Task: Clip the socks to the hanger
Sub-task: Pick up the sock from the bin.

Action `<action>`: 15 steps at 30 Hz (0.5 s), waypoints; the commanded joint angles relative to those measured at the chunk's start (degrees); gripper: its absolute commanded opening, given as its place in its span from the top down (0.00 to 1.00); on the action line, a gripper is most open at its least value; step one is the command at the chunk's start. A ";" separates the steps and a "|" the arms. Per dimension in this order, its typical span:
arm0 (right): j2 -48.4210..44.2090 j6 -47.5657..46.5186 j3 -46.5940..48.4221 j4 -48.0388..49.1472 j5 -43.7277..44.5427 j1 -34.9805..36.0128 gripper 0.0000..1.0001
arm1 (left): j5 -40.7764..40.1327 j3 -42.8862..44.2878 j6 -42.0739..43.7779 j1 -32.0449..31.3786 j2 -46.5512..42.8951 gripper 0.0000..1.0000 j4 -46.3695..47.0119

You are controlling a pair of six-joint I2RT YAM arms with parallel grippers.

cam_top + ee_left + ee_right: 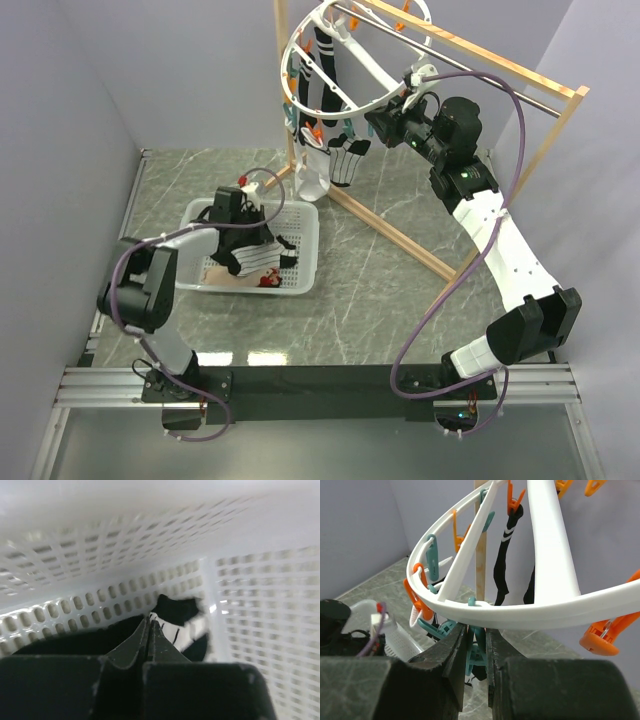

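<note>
The white round hanger [372, 88] hangs from the rod of the wooden frame, with several socks [326, 62] clipped on its left side. My right gripper [380, 122] is at the ring's near edge. In the right wrist view the gripper [476, 630] is shut on a teal clip [479, 647] just under the ring [540, 611]. My left gripper [250, 240] is down in the white basket, over a pile of black and white socks. In the left wrist view the gripper [150, 622] is shut, its tips pinching a black-and-white striped sock [186, 630].
The white perforated basket [304, 216] sits on the table at the left. The wooden frame [400, 236] crosses the table diagonally, its post behind the ring. Orange clips [415, 592] and more teal ones hang around the ring. A black sock [503, 565] hangs behind.
</note>
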 commanded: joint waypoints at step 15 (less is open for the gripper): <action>-2.07 5.95 1.78 0.43 2.61 0.21 1.00 | -9.62 -2.89 -14.16 -11.51 -33.53 0.99 17.24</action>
